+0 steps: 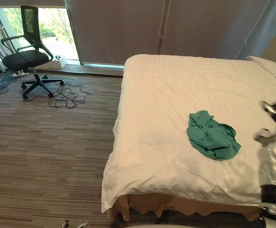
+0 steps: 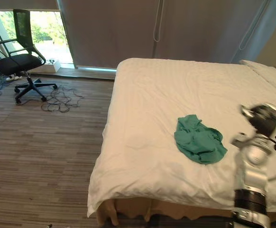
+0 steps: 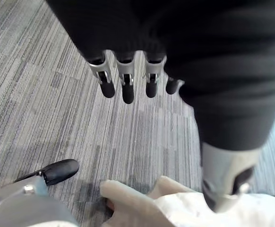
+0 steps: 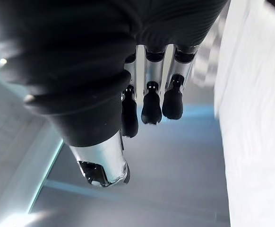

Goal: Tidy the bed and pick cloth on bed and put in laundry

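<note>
A crumpled green cloth (image 1: 213, 135) lies on the white bed (image 1: 166, 90), towards its near right part. My right arm rises over the bed's right side, to the right of the cloth and apart from it. In the right wrist view my right hand (image 4: 151, 106) has relaxed fingers that hold nothing, with the white sheet beside it. My left hand (image 3: 123, 82) hangs over the striped floor by the bed's corner, its fingers loose and empty.
A black office chair (image 1: 29, 52) stands at the far left by the window, with loose cables (image 1: 67, 95) on the floor beside it. Grey curtains (image 1: 199, 23) hang behind the bed. A pillow (image 1: 271, 66) lies at the bed's far right.
</note>
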Controlling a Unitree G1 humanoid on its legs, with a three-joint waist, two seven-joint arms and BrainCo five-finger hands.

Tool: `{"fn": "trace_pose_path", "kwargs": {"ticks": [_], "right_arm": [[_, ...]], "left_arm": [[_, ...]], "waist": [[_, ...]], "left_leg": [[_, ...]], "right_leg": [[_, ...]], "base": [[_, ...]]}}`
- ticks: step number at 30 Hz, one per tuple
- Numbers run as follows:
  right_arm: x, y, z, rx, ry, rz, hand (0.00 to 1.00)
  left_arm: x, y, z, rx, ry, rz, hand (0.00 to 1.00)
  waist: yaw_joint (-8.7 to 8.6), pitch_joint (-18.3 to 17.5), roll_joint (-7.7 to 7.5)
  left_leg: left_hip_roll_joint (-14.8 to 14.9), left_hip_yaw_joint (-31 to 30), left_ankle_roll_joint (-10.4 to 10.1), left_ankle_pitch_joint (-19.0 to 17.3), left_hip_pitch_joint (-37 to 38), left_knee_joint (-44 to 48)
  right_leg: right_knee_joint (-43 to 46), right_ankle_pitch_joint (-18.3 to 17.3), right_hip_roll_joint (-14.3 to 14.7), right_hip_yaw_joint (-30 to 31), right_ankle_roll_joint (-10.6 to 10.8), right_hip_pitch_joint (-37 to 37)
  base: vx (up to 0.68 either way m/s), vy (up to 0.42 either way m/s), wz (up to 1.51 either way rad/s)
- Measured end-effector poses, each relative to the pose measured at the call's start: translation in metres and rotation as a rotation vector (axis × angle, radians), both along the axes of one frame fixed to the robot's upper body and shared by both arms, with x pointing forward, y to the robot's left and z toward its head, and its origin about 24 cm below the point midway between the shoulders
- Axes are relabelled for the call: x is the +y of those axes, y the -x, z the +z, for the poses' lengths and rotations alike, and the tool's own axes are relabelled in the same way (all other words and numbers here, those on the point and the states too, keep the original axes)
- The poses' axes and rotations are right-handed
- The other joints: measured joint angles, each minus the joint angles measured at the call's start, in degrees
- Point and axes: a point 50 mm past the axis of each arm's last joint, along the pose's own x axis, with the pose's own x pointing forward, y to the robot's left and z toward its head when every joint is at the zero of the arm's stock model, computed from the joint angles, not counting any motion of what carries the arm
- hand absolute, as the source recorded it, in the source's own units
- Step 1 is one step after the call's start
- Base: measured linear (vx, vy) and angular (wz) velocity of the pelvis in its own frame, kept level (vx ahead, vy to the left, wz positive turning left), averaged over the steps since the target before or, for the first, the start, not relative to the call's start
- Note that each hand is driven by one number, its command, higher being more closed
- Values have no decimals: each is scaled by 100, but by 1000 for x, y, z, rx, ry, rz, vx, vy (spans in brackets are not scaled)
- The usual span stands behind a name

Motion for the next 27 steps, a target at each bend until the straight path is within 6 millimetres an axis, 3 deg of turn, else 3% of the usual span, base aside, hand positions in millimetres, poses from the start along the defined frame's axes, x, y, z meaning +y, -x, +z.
{"fn": "trace_pose_path", "kwargs": {"ticks": [2,3,5,9,12,14,17,20,24,27], "right_arm": [[52,-17,-2,23,44,262,100],[63,-20,-2,27,58,321,100],[109,-31,-5,66,101,552,100],[162,-43,-7,149,124,766,100],[203,-51,3,161,178,878,100],[235,-57,20,128,186,926,100],[244,-65,27,129,185,902,100],[245,-75,27,174,184,863,100],[222,-83,-10,331,162,786,100],[231,-77,-17,334,181,857,100]], "left_arm": [[-6,-5,-2,0,14,-27,0],[-6,-7,-2,-4,17,-29,0],[-7,-11,-2,-24,24,-16,0],[-6,-17,0,-53,25,-13,0],[-5,-45,5,-114,11,-72,0],[0,-87,21,-224,-28,-140,0],[2,-121,37,-324,-53,-171,0],[-2,-153,53,-392,-61,-202,0],[-16,-193,69,-431,-9,-225,0],[-26,-208,75,-445,18,-258,0]], "waist": [[86,79,32],[102,112,61],[134,218,179],[310,274,170],[511,632,5],[810,1276,-162],[1036,1992,-148],[1076,2526,-9],[986,2755,242],[904,2826,366]], "left_leg": [[-15,-41,2,1,-5,1],[-18,-72,2,1,-15,1],[-32,-289,30,23,-125,22],[-15,-771,127,140,-375,35],[59,-1106,122,274,-738,37],[203,-1327,109,475,-1268,39],[217,-1493,170,650,-1597,40],[162,-1572,259,796,-2020,39],[74,-1511,355,888,-2437,38],[42,-1394,363,895,-2558,38]], "right_leg": [[2,5,-7,-2,1,0],[1,7,-7,-9,2,-2],[1,16,-5,-128,1,-25],[-25,54,31,-344,-54,-35],[-37,60,133,-641,-92,-208],[91,109,264,-760,-214,-655],[219,154,265,-872,-276,-934],[320,247,204,-896,-274,-1356],[423,354,77,-783,-226,-1871],[452,410,24,-631,-195,-2097]], "base": [[-9,2,2],[-29,-1,10],[-20,-15,25],[17,-36,34],[-85,-48,50],[-176,-42,32],[-130,16,26],[-129,84,11],[-61,84,-9],[-20,50,-20]]}}
